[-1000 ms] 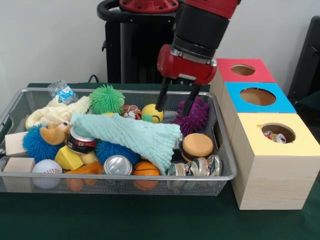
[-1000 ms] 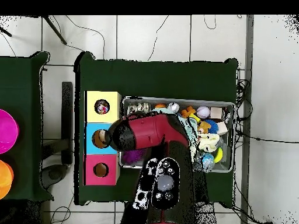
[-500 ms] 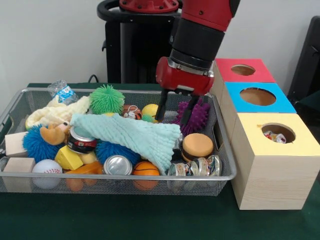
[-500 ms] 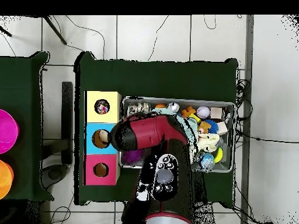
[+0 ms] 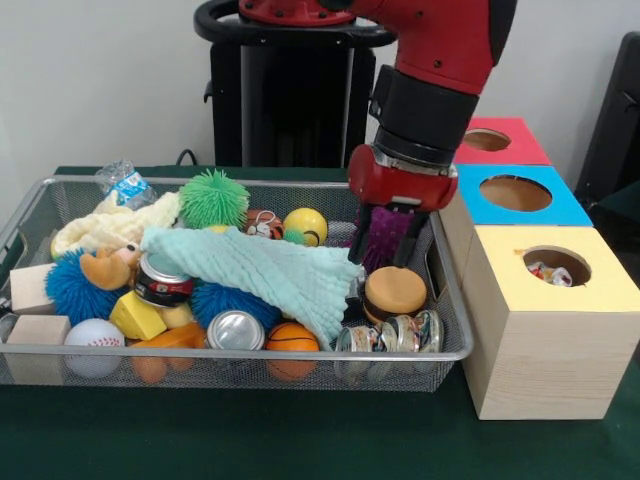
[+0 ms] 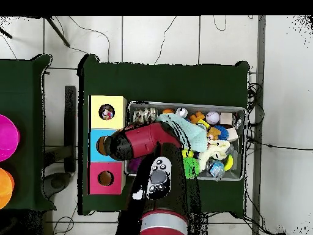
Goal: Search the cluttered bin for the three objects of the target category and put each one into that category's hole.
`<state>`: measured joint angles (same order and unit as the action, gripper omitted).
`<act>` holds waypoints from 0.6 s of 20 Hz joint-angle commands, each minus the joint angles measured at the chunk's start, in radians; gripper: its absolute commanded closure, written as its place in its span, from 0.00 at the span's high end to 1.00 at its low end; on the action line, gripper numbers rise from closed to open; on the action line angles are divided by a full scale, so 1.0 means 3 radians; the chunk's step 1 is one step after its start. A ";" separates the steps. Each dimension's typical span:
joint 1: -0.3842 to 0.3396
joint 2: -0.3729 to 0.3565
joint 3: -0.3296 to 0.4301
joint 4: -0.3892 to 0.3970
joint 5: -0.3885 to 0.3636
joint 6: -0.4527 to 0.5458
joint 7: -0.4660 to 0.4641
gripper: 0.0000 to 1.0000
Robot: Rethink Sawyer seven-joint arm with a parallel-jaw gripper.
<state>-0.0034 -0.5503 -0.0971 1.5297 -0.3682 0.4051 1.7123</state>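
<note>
Slippage is the risk: fingers still open around the purple spiky ball, whose soft spikes could give, dropping it onto the burger toy below.

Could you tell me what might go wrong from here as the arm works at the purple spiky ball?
The gripper sits low over the purple spiky ball, whose soft spikes could let it slip out on lifting. The burger toy and teal cloth lie right beside it, so either might be snagged or dragged. The bin's wire wall is also close, so a sideways move could bump it.
</note>
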 commanded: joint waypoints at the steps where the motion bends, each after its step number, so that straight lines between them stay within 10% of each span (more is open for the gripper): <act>1: -0.0744 0.0023 0.0982 0.0498 0.0160 -0.0062 -0.0236 1.00; 12: -0.1024 -0.0193 0.1292 0.0683 -0.0112 0.0284 -0.0467 1.00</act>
<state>-0.2776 -0.5722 0.1354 1.6077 -0.3587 0.4051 1.7123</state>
